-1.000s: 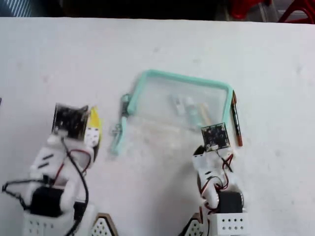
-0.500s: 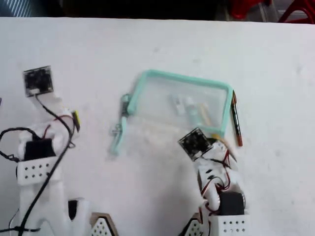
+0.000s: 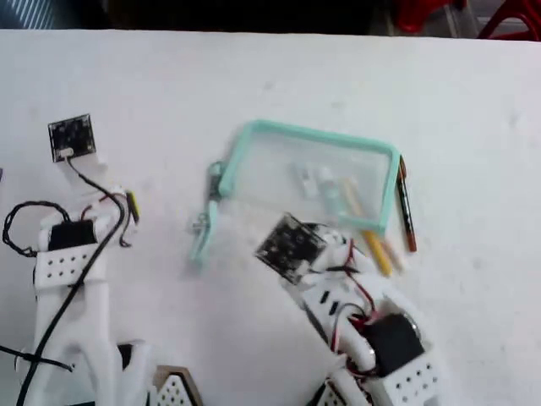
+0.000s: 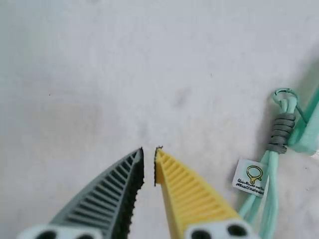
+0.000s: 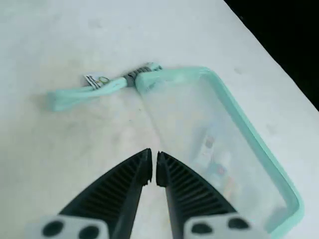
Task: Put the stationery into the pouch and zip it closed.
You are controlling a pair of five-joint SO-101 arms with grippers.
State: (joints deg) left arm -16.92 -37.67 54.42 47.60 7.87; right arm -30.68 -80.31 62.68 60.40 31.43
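Left gripper (image 4: 149, 162): fingers together on nothing, well off at the pouch's 9 o'clock.
Strap (image 3: 203, 230): hangs off the pouch's 9 o'clock side; it could snag a passing finger.
Pouch (image 3: 308, 173): mid-table, with a few bits inside.
Right gripper (image 5: 153, 167): closed and empty over the pouch's 7 o'clock edge; a push might drag the pouch.
Yellow sticks (image 3: 378, 251): at the 5 o'clock corner; they'd likely jam the zip.
Pen (image 3: 406, 207): outside, just beside the 3 o'clock edge; a nudge may roll it.

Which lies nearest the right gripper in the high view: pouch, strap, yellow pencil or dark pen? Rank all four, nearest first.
1. The pouch: the right gripper hangs over its near edge.
2. The yellow pencil: by the pouch's near right corner.
3. The strap: off the pouch's left corner.
4. The dark pen: along the pouch's right side.
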